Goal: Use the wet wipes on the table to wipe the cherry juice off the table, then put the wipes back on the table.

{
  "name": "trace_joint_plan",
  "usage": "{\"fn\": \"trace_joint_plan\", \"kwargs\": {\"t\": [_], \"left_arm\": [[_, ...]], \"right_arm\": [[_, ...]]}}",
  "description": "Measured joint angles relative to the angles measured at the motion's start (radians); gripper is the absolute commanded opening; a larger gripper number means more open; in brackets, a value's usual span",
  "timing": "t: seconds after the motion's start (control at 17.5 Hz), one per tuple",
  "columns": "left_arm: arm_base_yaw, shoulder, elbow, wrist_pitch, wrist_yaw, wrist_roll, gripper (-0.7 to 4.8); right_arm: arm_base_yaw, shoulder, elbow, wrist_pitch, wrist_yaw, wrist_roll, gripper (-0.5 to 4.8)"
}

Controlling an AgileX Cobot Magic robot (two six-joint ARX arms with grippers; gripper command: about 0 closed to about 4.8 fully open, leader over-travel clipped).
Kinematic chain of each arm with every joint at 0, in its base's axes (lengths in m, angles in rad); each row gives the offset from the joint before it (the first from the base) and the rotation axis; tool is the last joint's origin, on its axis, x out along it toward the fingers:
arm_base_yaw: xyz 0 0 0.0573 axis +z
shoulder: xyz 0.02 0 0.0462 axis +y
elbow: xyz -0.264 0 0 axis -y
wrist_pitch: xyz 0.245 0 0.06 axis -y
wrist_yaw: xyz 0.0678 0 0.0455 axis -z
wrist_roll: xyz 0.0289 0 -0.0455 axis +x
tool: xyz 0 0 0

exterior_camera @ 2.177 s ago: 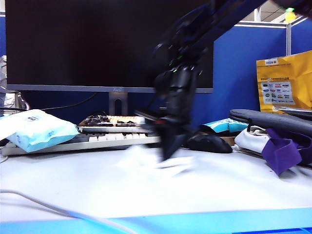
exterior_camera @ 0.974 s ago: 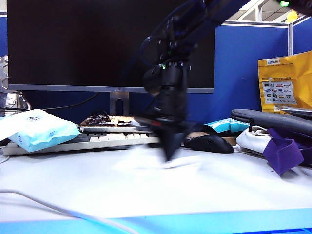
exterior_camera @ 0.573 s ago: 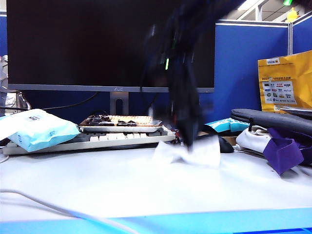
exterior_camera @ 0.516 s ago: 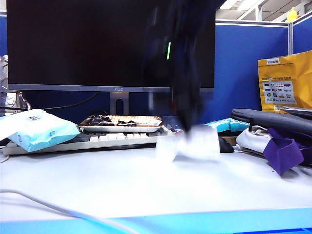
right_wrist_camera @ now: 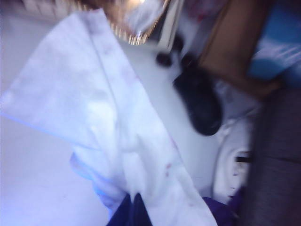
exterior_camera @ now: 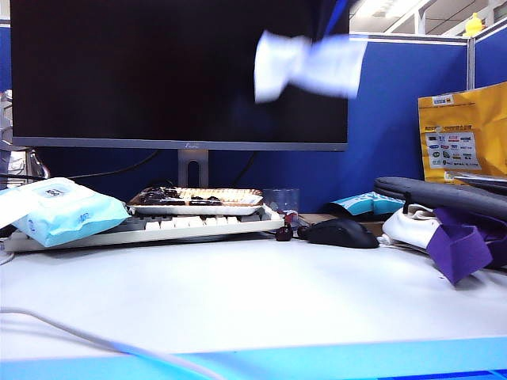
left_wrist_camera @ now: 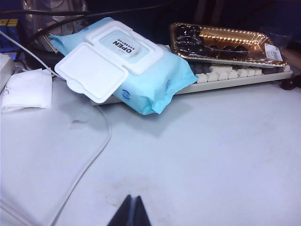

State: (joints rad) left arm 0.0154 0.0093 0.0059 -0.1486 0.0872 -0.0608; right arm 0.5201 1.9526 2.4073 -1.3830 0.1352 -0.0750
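The wet wipes (exterior_camera: 309, 65) hang high in the exterior view, a blurred white sheet in front of the monitor's upper right corner, well above the table (exterior_camera: 238, 293). The right wrist view shows my right gripper (right_wrist_camera: 133, 207) shut on the wipes (right_wrist_camera: 103, 117), which drape from its tips with faint pink specks. In the exterior view that gripper is lost against the dark screen. My left gripper (left_wrist_camera: 133, 208) is shut and empty, low over the table (left_wrist_camera: 225, 141). I cannot make out the cherry juice with certainty.
A light-blue wipes packet (exterior_camera: 63, 210) leans on the keyboard (exterior_camera: 158, 226) at the left. On the keyboard is a gold tray of cherries (exterior_camera: 194, 198). Two loose cherries (exterior_camera: 283, 232) and a black mouse (exterior_camera: 342, 232) lie mid-right. A purple cloth (exterior_camera: 459, 245) lies far right and a cable (exterior_camera: 79, 336) front left.
The right gripper, which pressed the wipes on the table's middle, slid right, then rose fast with them to the monitor's top. The left arm kept still.
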Motion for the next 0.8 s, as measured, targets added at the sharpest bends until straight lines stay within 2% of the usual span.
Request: {"fn": "trace_joint_plan", "kwargs": {"t": [0.46,0.63,0.8], "left_arm": [[0.0,0.0,0.0,0.0,0.0,0.0,-0.04],[0.0,0.0,0.0,0.0,0.0,0.0,-0.04],[0.0,0.0,0.0,0.0,0.0,0.0,-0.04]], "right_arm": [[0.0,-0.156,-0.006,-0.005,-0.005,0.008,-0.01],[0.0,-0.202,-0.002,-0.005,-0.052,0.037,-0.01],[0.0,-0.198,-0.037,0.064,-0.064,0.024,-0.01]]}}
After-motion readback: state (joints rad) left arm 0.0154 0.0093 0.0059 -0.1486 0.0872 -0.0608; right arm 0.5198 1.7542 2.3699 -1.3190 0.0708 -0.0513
